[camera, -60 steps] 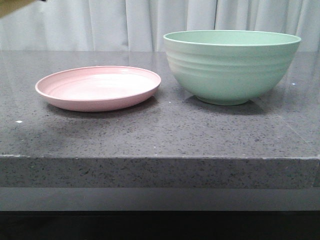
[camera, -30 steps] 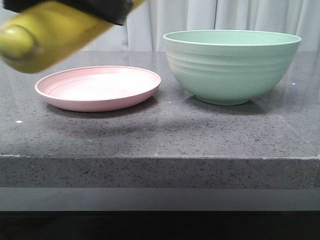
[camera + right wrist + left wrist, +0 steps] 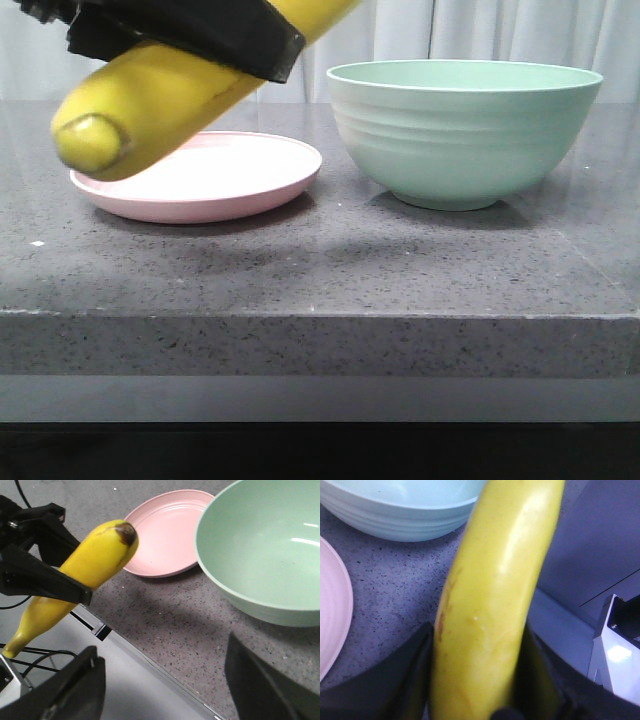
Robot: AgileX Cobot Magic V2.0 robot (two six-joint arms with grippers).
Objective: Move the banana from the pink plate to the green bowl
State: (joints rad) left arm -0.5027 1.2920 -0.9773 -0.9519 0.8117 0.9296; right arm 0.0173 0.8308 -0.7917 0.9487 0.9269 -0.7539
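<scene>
The bench (image 3: 330,270) is a thick slab of dark grey stone speckled with pale flecks, its top glossy enough to catch a soft sheen toward the back. Its front edge (image 3: 320,345) is squared off and in shade. Below it runs a paler grey band, then near-black. Behind hangs a white curtain (image 3: 480,30) in loose vertical folds, evenly and softly lit from the front.
</scene>
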